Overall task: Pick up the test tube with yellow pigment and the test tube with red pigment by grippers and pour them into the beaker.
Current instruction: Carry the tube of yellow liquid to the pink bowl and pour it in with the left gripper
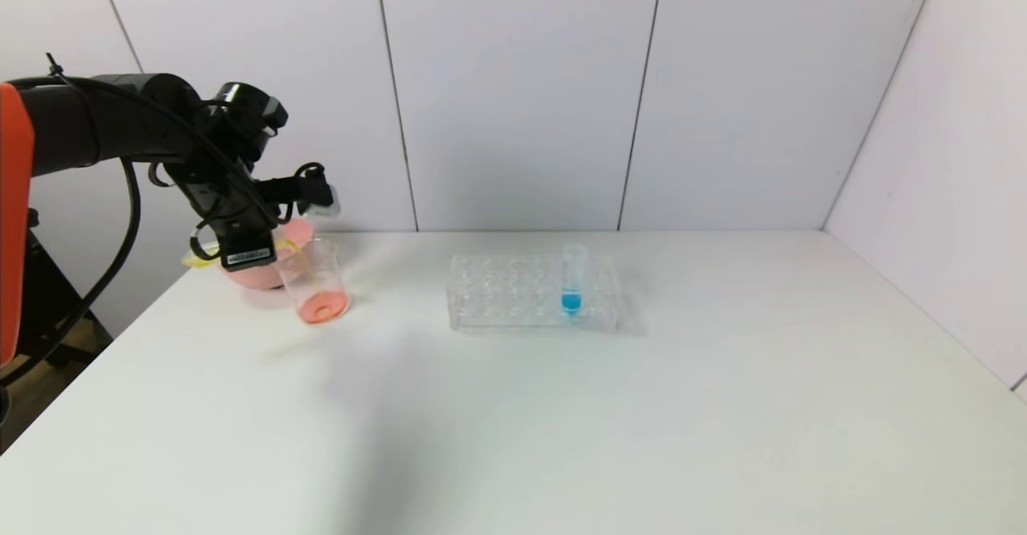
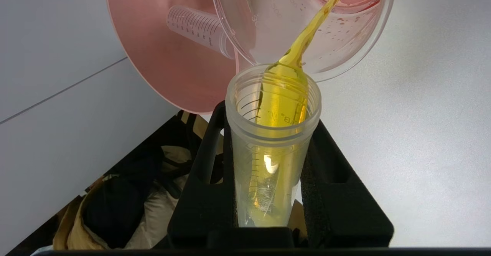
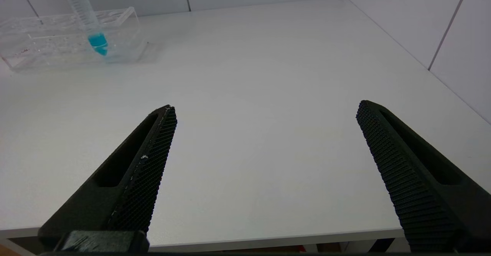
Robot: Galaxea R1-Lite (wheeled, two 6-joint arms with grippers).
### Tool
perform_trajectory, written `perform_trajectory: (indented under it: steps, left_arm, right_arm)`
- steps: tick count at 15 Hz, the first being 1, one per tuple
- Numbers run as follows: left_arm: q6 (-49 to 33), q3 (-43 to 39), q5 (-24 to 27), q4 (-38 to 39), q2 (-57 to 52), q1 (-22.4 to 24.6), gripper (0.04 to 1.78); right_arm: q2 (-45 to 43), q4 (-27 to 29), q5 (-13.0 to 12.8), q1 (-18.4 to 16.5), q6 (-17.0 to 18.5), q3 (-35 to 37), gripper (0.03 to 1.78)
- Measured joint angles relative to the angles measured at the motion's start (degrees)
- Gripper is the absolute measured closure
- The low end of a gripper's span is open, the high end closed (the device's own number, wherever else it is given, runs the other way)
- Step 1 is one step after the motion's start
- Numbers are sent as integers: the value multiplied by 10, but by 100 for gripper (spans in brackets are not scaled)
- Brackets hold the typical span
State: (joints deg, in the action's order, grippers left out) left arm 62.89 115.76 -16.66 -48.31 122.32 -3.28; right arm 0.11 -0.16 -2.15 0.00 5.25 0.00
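The left gripper (image 2: 273,194) is pinched on the yellow tube (image 2: 273,144), its two black fingers (image 2: 203,187) pressing the tube's sides. The tube is tipped over so that its open mouth points down into the beaker (image 1: 314,282), with its closed end sticking out past the fingers to the left; its long axis runs from the gripper toward the beaker's rim. A thin yellow stream (image 2: 307,37) leaves the tube's lip and falls inside the beaker, where pinkish-red liquid already lies at the bottom. In the head view the left arm (image 1: 104,130) reaches in from the robot's left, its forearm about level and its wrist bent down, so the gripper hangs just above and beside the beaker's near-left rim.

The beaker stands upright on the white table (image 1: 562,407), near its far left corner. Touching or just behind it sits a pink bowl (image 2: 161,52), with an empty clear tube (image 2: 199,29) lying in it on its side. Well apart toward the table's middle is a clear rack (image 1: 529,290), holding one upright tube with blue liquid (image 1: 572,282) near its right end.

The right gripper (image 3: 264,164) shows only in its own wrist view: fingers spread wide, holding nothing, low over the table's near edge and pointing forward to the right of the rack.
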Motion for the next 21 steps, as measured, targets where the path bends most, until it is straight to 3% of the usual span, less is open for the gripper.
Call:
perform_trajectory:
  steps: [21]
  left_arm:
    - [12, 0, -177, 2, 10, -37, 133]
  right_arm:
    - [0, 0, 0, 0, 0, 0, 10]
